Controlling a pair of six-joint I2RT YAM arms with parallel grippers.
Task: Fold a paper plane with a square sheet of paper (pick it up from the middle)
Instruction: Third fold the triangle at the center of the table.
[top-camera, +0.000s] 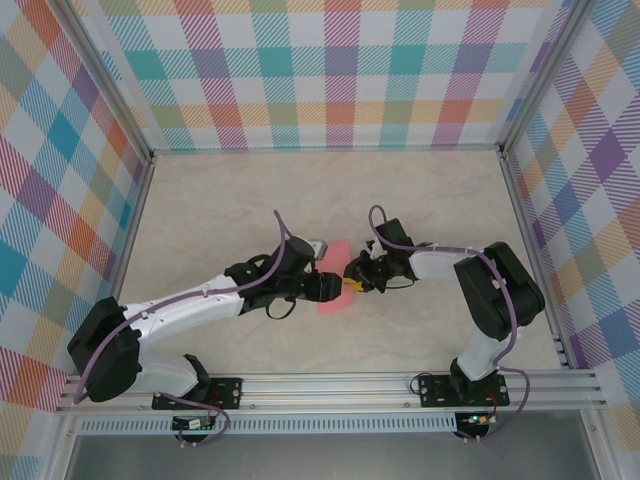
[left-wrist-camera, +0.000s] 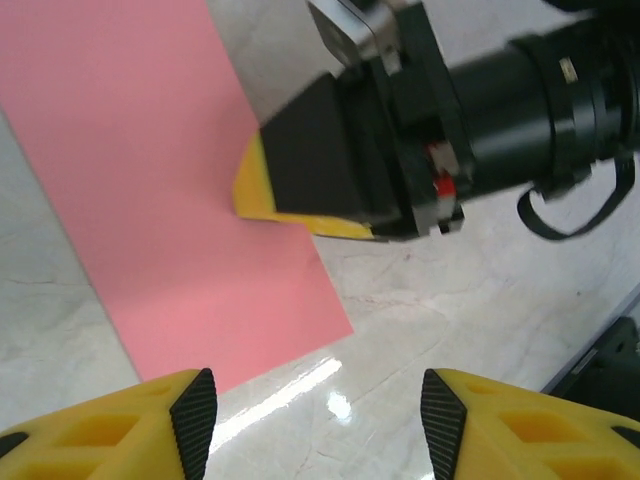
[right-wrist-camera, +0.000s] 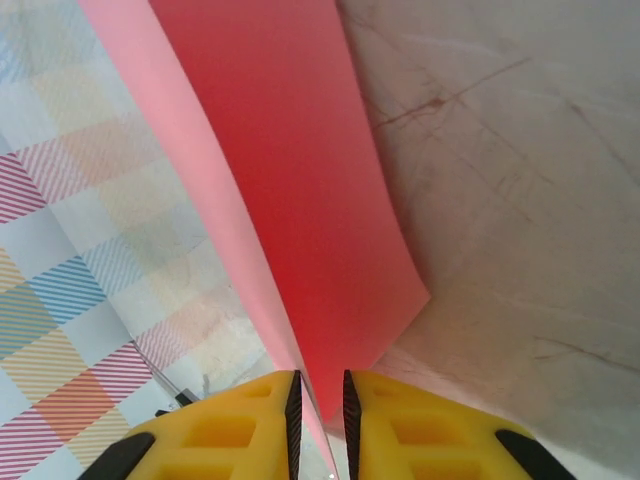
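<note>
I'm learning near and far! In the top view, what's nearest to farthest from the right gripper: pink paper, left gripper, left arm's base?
1. The pink paper: between the right gripper's parted fingers.
2. The left gripper: just to its left.
3. The left arm's base: bottom left, near edge.

The paper (left-wrist-camera: 150, 200) is plain salmon-pink, the table (top-camera: 250, 200) pale marbled grey, the walls (top-camera: 340, 70) pastel plaid.
</note>
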